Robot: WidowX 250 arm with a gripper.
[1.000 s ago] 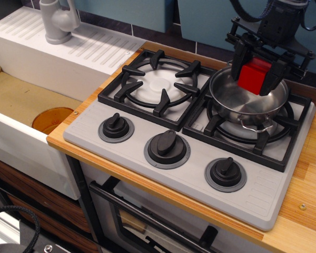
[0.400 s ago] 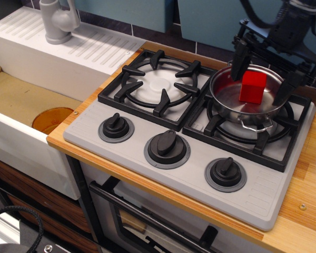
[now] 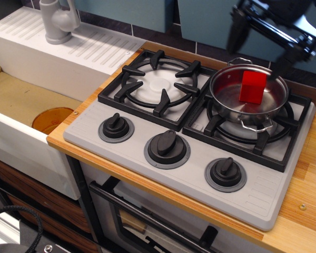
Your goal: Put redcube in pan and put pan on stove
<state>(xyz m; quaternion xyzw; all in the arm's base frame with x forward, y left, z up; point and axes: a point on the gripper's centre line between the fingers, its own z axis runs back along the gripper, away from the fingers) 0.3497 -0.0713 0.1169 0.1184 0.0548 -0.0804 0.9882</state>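
The redcube stands inside the shiny steel pan. The pan sits on the right burner grate of the light-grey stove. My gripper is open and empty, raised above the back of the pan, its two black fingers spread wide on either side. It touches neither cube nor pan.
The left burner carries nothing. Three black knobs line the stove's front. A white sink with a grey faucet lies to the left. Wooden counter borders the stove on the right.
The gripper let go of the redcube, which now rests in the pan. The open gripper then rose up and back, away from the pan.
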